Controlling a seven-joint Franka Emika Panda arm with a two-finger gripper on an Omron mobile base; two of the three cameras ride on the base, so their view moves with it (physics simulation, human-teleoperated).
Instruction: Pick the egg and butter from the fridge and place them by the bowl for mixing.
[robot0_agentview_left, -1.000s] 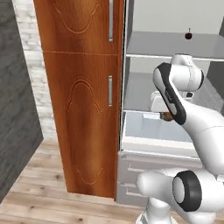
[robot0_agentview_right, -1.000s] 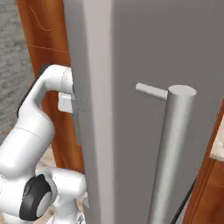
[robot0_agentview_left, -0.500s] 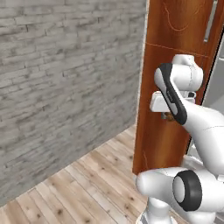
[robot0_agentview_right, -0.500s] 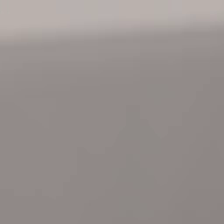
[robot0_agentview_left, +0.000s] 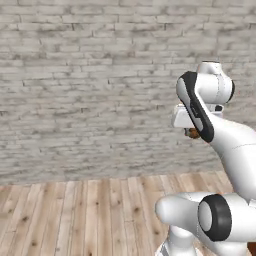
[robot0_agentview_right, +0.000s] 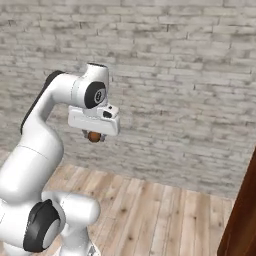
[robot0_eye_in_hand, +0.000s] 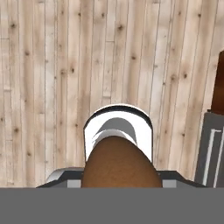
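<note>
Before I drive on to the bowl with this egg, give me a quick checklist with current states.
1. Egg in the pincer: ok, it sits under the hand, brown and whole.
2. Grip centred: ok, in the hand view the egg fills the middle.
3. Space round the arm: ok, just brick wall behind and wood floor below.
4. Bowl located: cannot tell.
5. Butter fetched: cannot tell.
6. Cabinet edge at right: ok, well apart from the arm.

Claw (robot0_agentview_right: 94, 135) shut on brown egg (robot0_agentview_right: 93, 136), held high before brick wall (robot0_agentview_right: 190, 75).
</note>
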